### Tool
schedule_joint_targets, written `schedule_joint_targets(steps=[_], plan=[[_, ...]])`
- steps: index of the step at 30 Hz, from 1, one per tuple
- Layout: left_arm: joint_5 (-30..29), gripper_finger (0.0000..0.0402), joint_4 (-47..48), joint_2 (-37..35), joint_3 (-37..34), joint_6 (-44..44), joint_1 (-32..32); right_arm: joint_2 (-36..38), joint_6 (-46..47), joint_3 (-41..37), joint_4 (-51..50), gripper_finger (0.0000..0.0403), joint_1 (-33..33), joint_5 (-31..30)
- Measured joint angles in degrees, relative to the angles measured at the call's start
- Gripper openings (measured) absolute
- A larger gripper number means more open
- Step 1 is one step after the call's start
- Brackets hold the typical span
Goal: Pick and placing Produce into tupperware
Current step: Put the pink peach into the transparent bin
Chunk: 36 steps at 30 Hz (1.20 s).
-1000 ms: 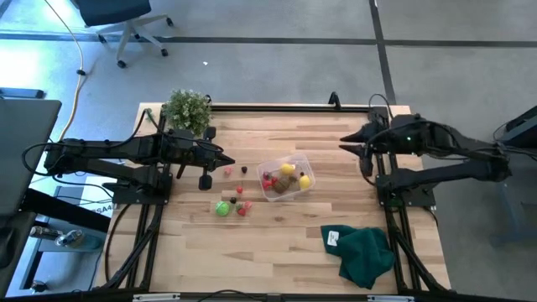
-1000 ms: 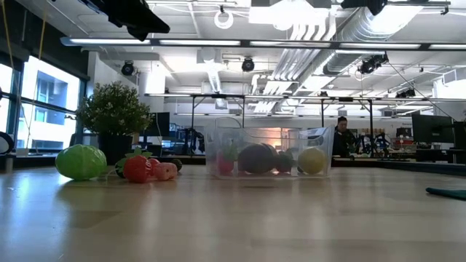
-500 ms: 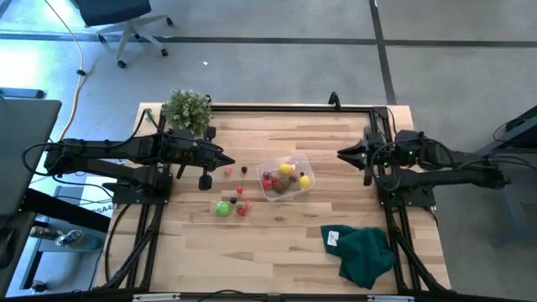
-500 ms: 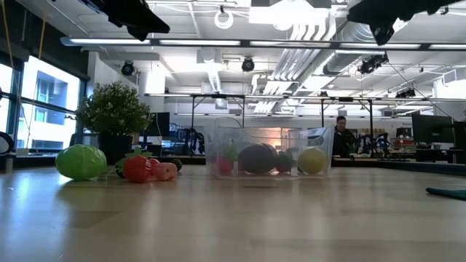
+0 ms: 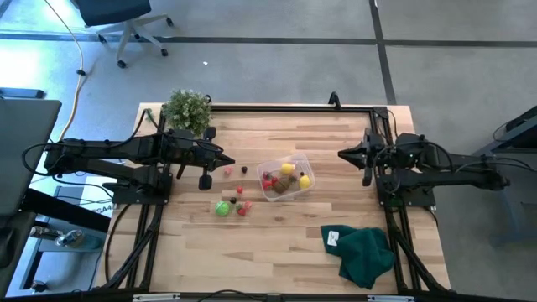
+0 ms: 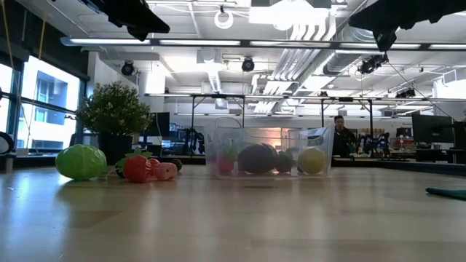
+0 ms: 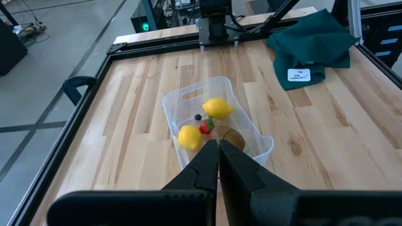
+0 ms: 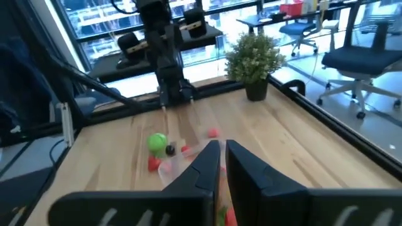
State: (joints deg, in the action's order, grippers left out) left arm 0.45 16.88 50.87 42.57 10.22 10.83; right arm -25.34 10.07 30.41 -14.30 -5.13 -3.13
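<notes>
The clear tupperware stands mid-table and holds two yellow pieces, red ones and a brown one. Left of it, loose produce lies on the wood: a green piece, red ones and smaller bits. My left gripper hovers shut above the table, left of the tub, with its fingers pointing at the tub. My right gripper hangs shut above the table to the right of the tub; its fingers are empty.
A potted plant stands at the far left corner. A dark green cloth with a white label lies near the front right. A black frame rail runs along the far edge. A person is in the room behind.
My right arm has sunk. Its gripper has dropped into the top of the low view. The tub and the produce have not moved.
</notes>
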Motion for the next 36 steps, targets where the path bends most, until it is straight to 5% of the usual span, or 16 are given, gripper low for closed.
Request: schedule_joint_targets(steps=[21, 36], plan=[[0.0, 0.0005, 0.0, 0.0, 0.0, 0.0, 0.0, -2.0, -4.1, 6.6, -23.1, 0.0019, 0.0, -2.0], [-1.6, 0.0005, -0.7, 0.0, 0.0, 0.0, 0.0, -2.0, -3.6, 7.1, -24.1, 0.0019, 0.0, -2.7]])
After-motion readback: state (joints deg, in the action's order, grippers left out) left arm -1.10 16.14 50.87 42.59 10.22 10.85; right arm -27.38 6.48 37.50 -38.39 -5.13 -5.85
